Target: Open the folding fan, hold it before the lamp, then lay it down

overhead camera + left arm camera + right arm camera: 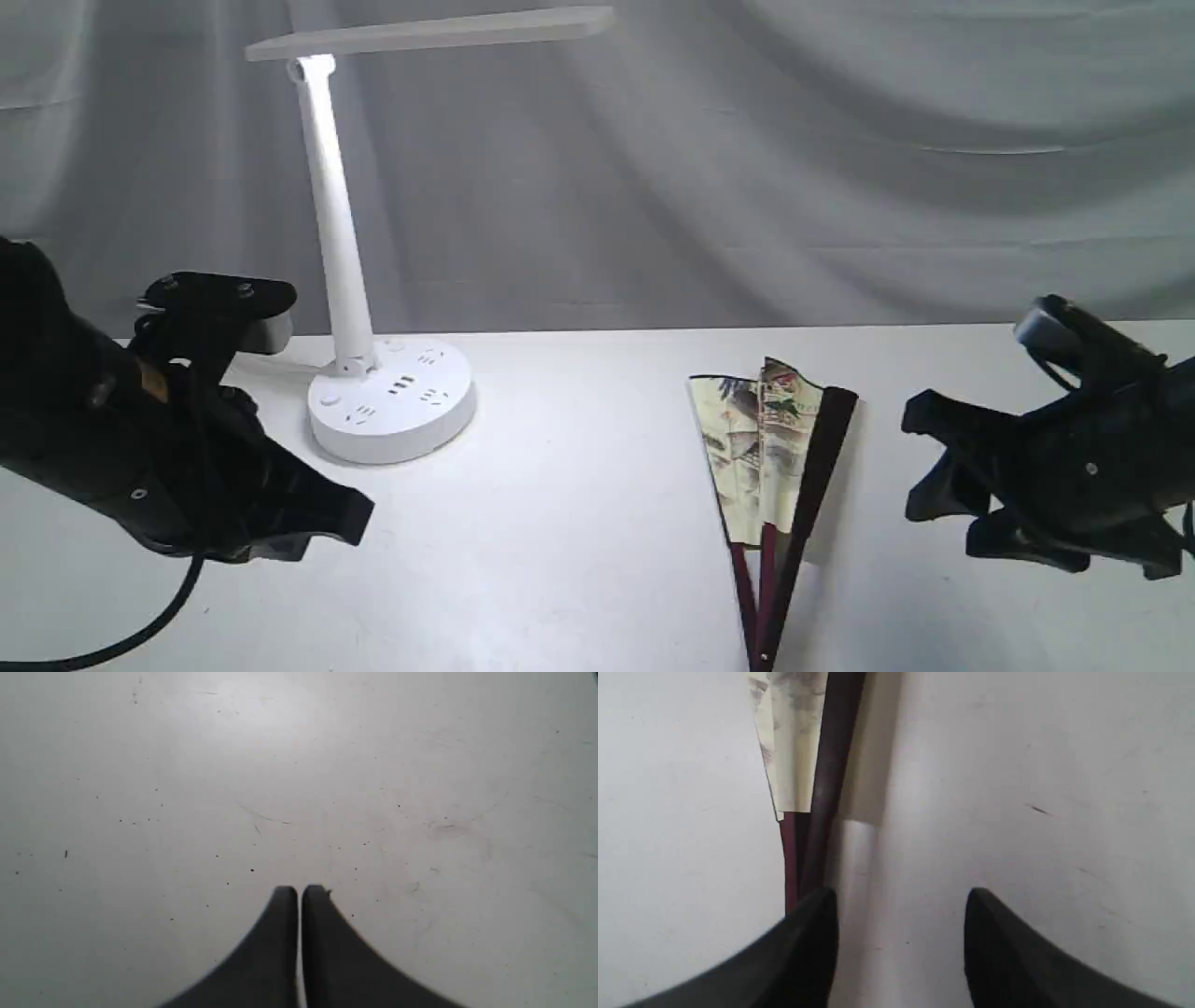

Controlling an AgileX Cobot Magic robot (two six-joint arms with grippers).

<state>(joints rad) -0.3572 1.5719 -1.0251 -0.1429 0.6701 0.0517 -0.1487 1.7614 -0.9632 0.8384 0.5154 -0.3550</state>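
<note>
The folding fan (770,448) lies on the white table, only slightly spread, with its painted cream paper pointing toward the back and its maroon ribs meeting at the front edge. The white lamp (338,243) stands at the back left on its round socket base, and its flat head reaches rightward overhead. My right gripper (920,462) hovers open just right of the fan. In the right wrist view, the right gripper (901,900) has one finger beside the fan's dark outer rib (831,765). My left gripper (355,518) is shut and empty; in the left wrist view the left gripper (299,893) hangs over bare table.
A grey draped curtain (840,168) closes off the back behind the white table (579,541). A black cable (140,630) loops down from the left arm at the front left corner.
</note>
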